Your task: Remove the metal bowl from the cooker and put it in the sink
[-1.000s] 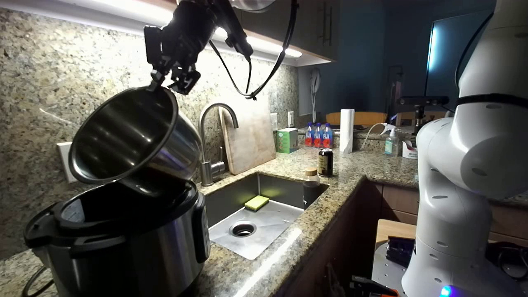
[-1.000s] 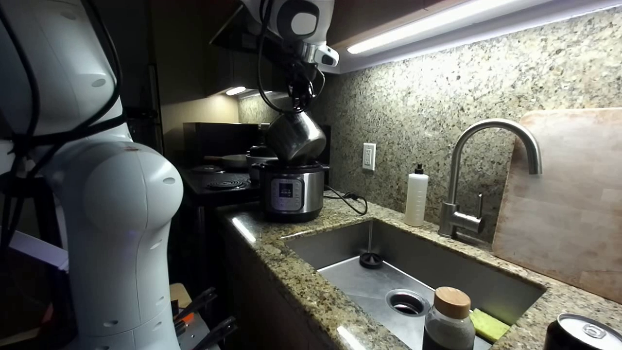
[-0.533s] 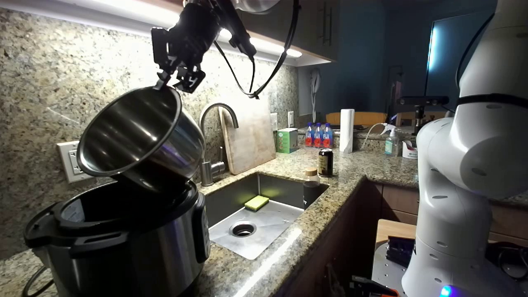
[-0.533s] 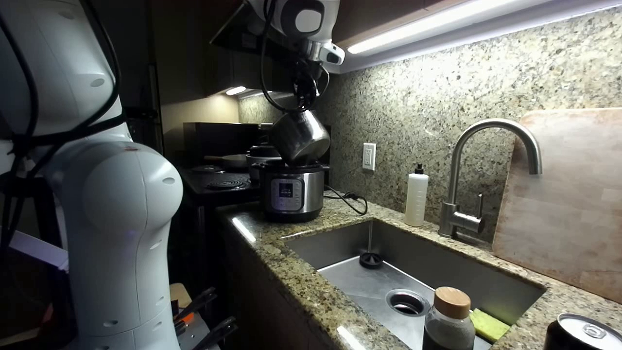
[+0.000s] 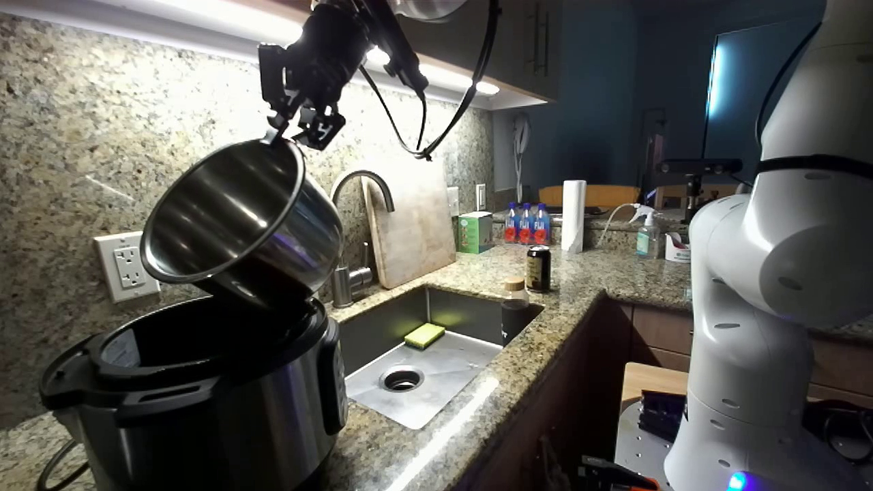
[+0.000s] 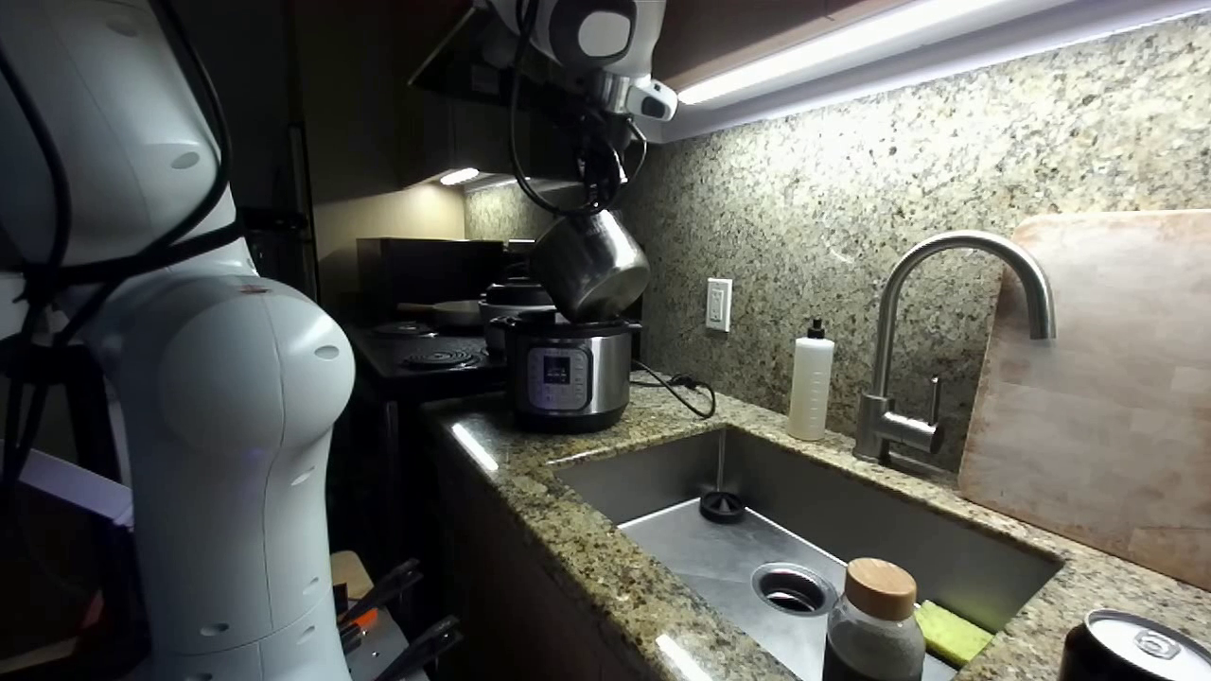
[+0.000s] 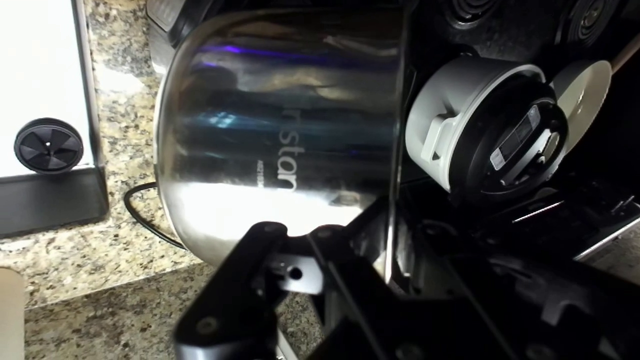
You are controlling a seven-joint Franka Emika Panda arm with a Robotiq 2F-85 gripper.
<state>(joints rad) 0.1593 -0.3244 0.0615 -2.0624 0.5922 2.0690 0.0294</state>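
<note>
"How far along are we?"

"Partway, we'd judge — our gripper point(image 5: 285, 135) is clamped on the lip of the metal bowl point(image 5: 239, 221), which hangs tilted over the cooker point(image 5: 266, 402)."

"Fully clear?"

"Out or nearly out; we can't tell whether its low edge touches the cooker. Left to do — carry it to the sink point(image 5: 443, 369) and let go."

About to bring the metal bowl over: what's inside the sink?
The sink shows a yellow sponge, black disc, wood-topped bottle and drain. The counter edge hides the bottle's base and some sink floor.
</note>
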